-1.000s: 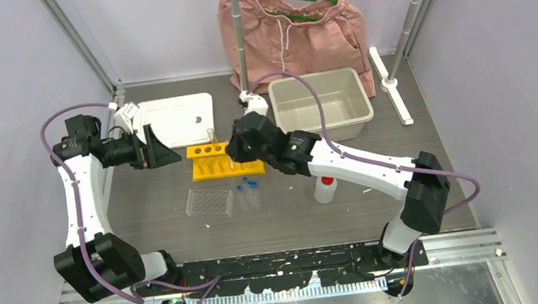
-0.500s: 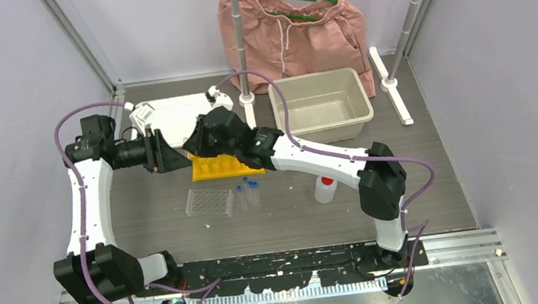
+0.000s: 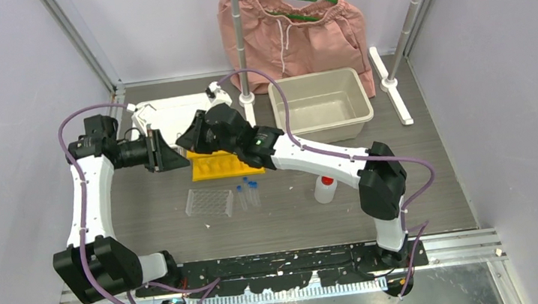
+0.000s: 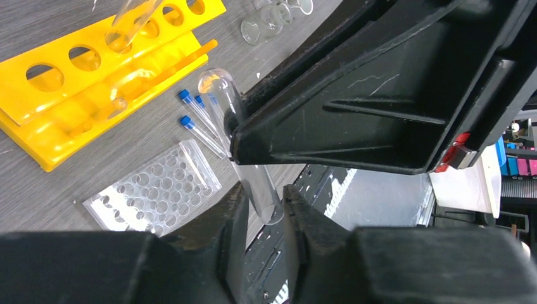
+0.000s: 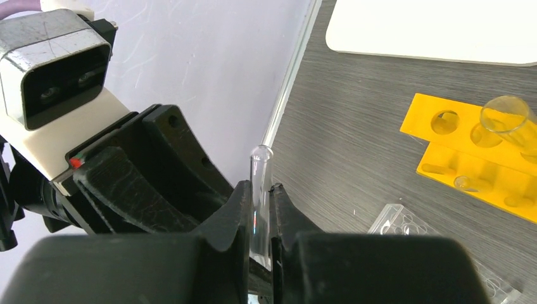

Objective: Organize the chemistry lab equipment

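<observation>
Currently, a clear test tube (image 5: 261,161) is pinched in the right gripper (image 5: 259,193), held in the air just left of the yellow rack (image 3: 216,168). The left gripper (image 4: 265,190) is set narrow around the same tube (firm contact cannot be told).

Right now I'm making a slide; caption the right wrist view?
Right gripper pinches a tube beside the left gripper, rack beyond.

From above, the right arm (image 3: 311,155) hides the far part of the yellow holed test-tube rack (image 3: 216,169). The lower end of the clear glass test tube (image 5: 261,170) vanishes between the fingers of the right gripper (image 5: 259,190). Whether the left gripper (image 4: 263,193) touches it is unclear.
</observation>
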`<move>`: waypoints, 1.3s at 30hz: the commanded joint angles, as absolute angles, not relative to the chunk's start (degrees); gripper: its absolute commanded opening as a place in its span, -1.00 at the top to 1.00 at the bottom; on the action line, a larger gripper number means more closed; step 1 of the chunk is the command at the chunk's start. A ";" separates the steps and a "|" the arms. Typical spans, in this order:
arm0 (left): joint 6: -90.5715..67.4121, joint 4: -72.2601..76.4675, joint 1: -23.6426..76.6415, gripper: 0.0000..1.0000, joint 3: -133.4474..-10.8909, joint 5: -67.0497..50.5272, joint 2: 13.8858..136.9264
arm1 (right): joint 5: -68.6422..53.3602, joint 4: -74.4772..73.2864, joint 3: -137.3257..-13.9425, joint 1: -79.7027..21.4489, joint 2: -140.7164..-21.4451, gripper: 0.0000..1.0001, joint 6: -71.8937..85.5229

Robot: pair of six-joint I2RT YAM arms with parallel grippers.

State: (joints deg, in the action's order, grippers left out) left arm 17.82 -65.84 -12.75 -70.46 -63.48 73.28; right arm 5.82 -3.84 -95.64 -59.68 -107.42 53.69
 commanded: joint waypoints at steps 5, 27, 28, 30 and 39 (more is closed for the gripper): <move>17.56 -64.05 -12.57 0.84 -70.62 -63.78 72.70 | 3.57 -0.98 -98.00 -59.94 -106.71 0.60 53.52; 31.00 -70.14 -12.59 1.00 -70.14 -63.84 68.34 | -16.38 -28.77 -120.54 -54.72 -114.53 0.07 43.18; 31.07 -70.18 -12.64 1.00 -70.18 -63.89 68.30 | -16.49 -28.67 -120.58 -54.69 -114.47 0.10 43.08; 31.25 -70.37 -12.50 1.00 -70.14 -63.95 68.27 | -16.96 -28.50 -120.88 -54.60 -114.68 0.19 43.28; 31.55 -69.79 -12.52 1.00 -69.90 -62.65 67.96 | -19.21 -28.80 -122.34 -54.27 -114.96 0.63 43.83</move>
State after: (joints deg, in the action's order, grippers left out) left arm 30.46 -69.97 -12.73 -69.91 -62.50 69.32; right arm -16.38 -29.41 -119.11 -54.41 -115.46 44.03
